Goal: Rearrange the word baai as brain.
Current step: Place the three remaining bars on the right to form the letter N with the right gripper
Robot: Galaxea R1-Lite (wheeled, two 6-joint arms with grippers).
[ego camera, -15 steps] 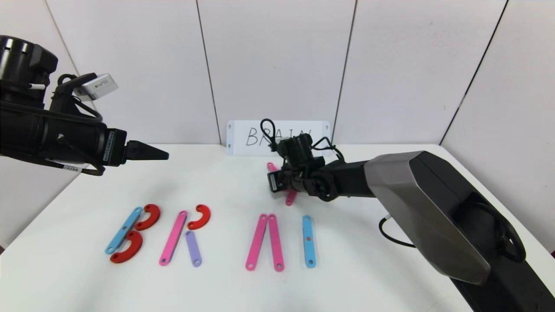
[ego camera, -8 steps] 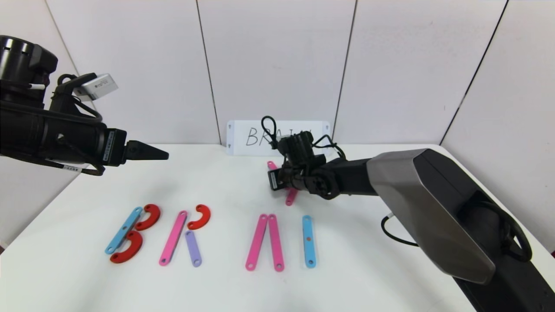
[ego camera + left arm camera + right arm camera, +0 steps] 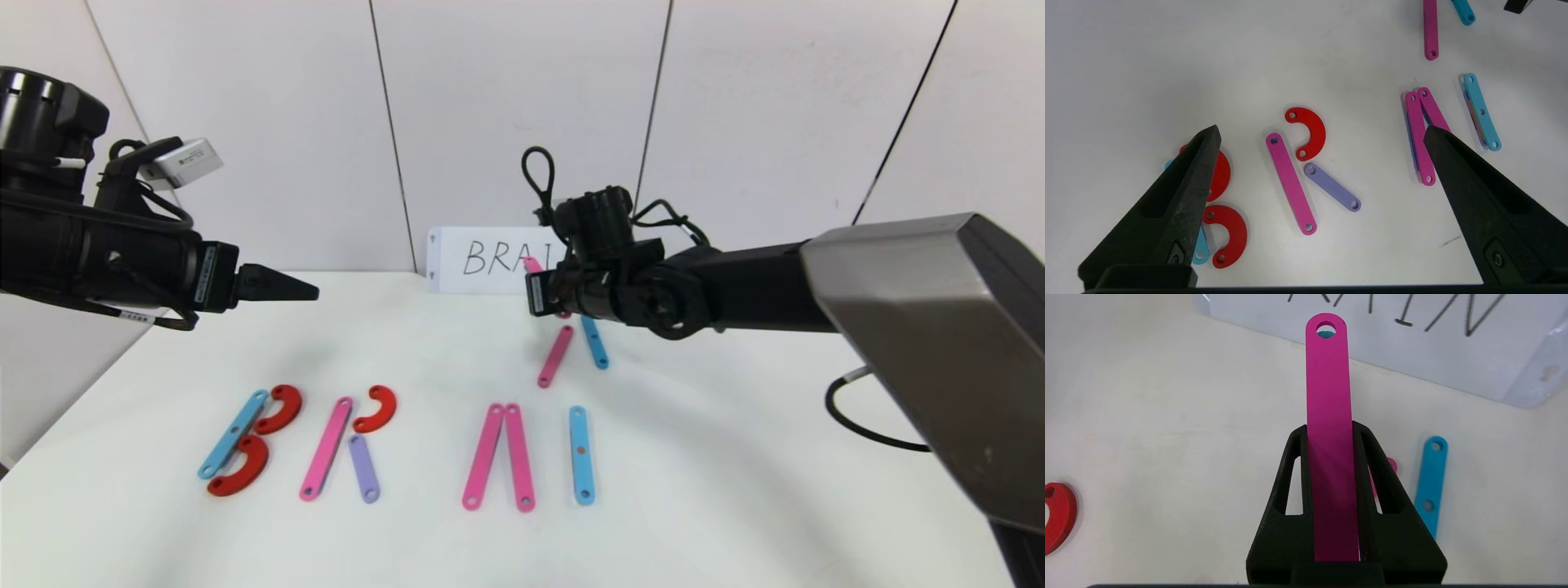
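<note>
Pink flat plastic strip [image 3: 1327, 416] is clamped in the right tool [image 3: 1331, 437], raised just before the white handwritten card [image 3: 482, 257]. Left tool [image 3: 1323, 134] hangs open. Risk: the strip's long free end could swing and disturb the letters on the desk [image 3: 735, 457] at placement.

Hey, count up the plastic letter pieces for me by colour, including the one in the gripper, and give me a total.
Pink strips: 5, one held in the right gripper, the rest on the table, e.g.
Blue strips: 3, e.g.
Purple strips: 1
Red curves: 3, e.g.
Total: 12
</note>
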